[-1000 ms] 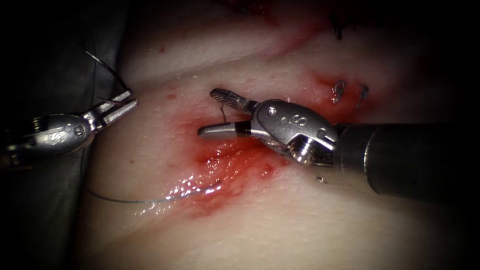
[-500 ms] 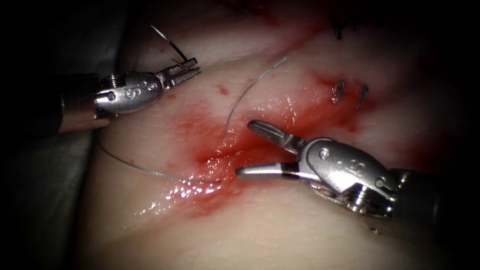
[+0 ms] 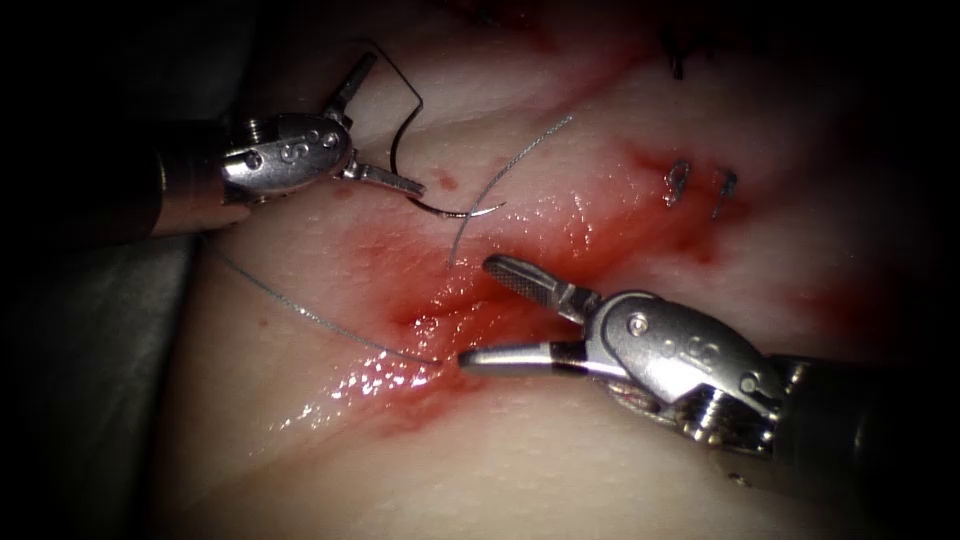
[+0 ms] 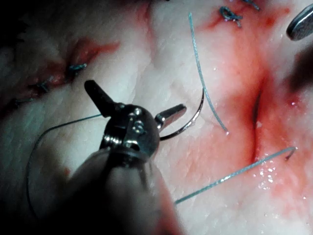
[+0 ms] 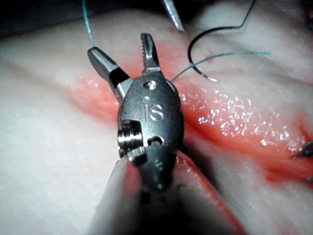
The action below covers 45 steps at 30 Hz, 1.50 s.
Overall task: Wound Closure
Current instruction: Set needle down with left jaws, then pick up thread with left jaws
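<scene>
My left tool (image 3: 394, 124) sits left of the cut (image 3: 450, 305) with its jaws spread wide and nothing between them. The curved needle (image 3: 440, 211) lies free on the tissue (image 3: 560, 470) just beside its lower jaw, on the left side of the cut and not in the tissue. Thread (image 3: 300, 315) runs from the left into the cut. A loose thread end (image 3: 500, 175) rises from the cut. My right tool (image 3: 490, 315) hovers open over the cut and holds nothing. The left wrist view shows the open jaws (image 4: 136, 96) and the needle (image 4: 195, 117). The right wrist view shows the open jaws (image 5: 119, 44).
Earlier stitches (image 3: 678, 182) sit on the upper right of the tissue, with more at the top edge (image 3: 678, 65). Red fluid (image 3: 470, 330) wets the cut and its edges. A grey drape (image 3: 90, 330) lies left of the tissue.
My left tool carried the needle from the far left up onto the tissue, then opened and let it go. My right tool shifted down and to the right, staying open.
</scene>
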Available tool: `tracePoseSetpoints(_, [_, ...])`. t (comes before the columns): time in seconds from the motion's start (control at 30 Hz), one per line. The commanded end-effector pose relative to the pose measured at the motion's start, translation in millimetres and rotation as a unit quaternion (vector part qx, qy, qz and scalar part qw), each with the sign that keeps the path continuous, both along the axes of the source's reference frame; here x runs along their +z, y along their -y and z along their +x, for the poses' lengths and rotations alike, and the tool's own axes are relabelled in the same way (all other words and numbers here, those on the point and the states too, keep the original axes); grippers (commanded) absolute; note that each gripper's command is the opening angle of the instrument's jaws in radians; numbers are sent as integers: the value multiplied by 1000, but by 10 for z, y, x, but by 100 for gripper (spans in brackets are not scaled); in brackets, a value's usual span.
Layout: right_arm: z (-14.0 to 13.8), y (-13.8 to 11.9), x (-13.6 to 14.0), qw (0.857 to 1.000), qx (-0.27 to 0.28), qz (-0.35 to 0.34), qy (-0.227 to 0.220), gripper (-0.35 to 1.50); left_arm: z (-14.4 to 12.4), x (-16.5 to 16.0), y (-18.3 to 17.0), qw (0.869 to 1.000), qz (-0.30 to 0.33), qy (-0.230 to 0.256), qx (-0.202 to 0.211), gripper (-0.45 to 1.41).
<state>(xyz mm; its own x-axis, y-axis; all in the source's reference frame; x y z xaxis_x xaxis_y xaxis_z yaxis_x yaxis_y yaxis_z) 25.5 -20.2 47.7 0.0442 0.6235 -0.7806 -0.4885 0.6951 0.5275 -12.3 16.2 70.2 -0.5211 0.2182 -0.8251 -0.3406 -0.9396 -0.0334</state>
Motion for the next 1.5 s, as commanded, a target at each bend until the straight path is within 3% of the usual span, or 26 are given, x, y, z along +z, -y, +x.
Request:
tracePoseSetpoints(0.03, [9,5,6,1000,-2,0,-2,145,3,0,-4,1000,0,7,-2,140])
tracePoseSetpoints(0.13, [11,8,8,1000,-4,-2,-3,145,31,-23,-17,999,-7,30,-19,136])
tracePoseSetpoints(0.17, [13,10,9,1000,-6,-4,-7,145,52,-38,-28,998,-18,33,-44,121])
tracePoseSetpoints(0.27, [15,11,10,1000,-9,-5,-10,145,73,-50,-37,998,-36,21,-47,115])
tracePoseSetpoints(0.4, [16,13,9,1000,-14,-6,-14,145,116,-65,-41,999,-33,28,-19,103])
tracePoseSetpoints(0.63, [17,14,10,1000,-22,-7,-21,145,192,-76,-26,999,-33,34,15,100])
tracePoseSetpoints(0.77, [17,18,11,999,-26,-13,-21,140,220,-75,1,995,-36,3,93,98])
tracePoseSetpoints(0.93, [14,19,9,994,-54,-99,9,125,223,-67,35,983,-39,-33,176,81])
tracePoseSetpoints(1.13, [15,18,6,990,-62,-124,18,133,201,-51,41,969,-80,-43,228,78])
tracePoseSetpoints(1.5, [15,18,2,990,-64,-125,17,135,169,-6,29,964,-106,-57,237,81])
